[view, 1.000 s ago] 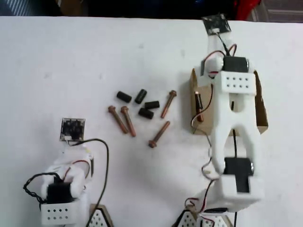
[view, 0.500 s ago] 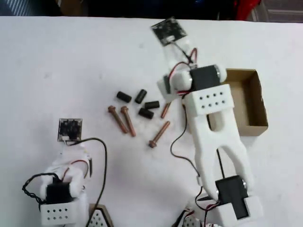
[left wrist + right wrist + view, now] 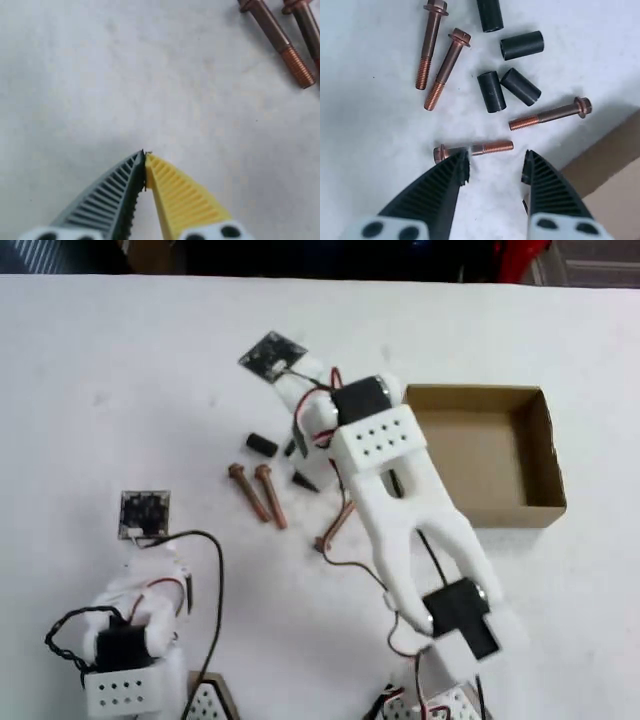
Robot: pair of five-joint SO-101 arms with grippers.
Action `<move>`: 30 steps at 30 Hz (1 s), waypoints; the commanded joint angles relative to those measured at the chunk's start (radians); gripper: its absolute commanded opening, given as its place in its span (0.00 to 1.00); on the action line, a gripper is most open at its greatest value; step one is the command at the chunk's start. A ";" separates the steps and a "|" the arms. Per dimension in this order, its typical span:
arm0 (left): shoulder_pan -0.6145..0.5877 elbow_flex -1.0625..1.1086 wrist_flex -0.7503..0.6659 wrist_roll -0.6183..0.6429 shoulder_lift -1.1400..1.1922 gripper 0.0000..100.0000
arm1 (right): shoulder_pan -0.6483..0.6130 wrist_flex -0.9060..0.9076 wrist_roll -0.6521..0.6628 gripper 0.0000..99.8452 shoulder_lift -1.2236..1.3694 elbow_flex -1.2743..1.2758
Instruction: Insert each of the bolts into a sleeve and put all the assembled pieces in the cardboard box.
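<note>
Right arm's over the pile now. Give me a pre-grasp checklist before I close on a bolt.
1. Right gripper jaws open: ok.
2. Nearest bolt set crosswise for the jaws: not ok; it seems to run along their closing line, with one jaw over its head end.
3. Sleeves apart from that bolt: ok.
4. Left gripper away from the pile, jaws shut: ok.
5. Cardboard box unobstructed: ok; no pieces seen inside.

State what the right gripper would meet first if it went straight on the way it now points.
Probably the bolt lying crosswise just ahead of the open right gripper; depth is unclear, so perhaps the table first.
</note>
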 commanded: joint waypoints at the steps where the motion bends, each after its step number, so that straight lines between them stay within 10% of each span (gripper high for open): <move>1: -0.050 -0.002 -0.029 -0.009 -0.012 0.02 | -0.028 -0.058 0.012 0.16 0.107 -0.014; 30: -0.073 -0.002 -0.028 -0.009 -0.012 0.02 | -0.042 -0.119 0.301 0.08 0.403 -0.181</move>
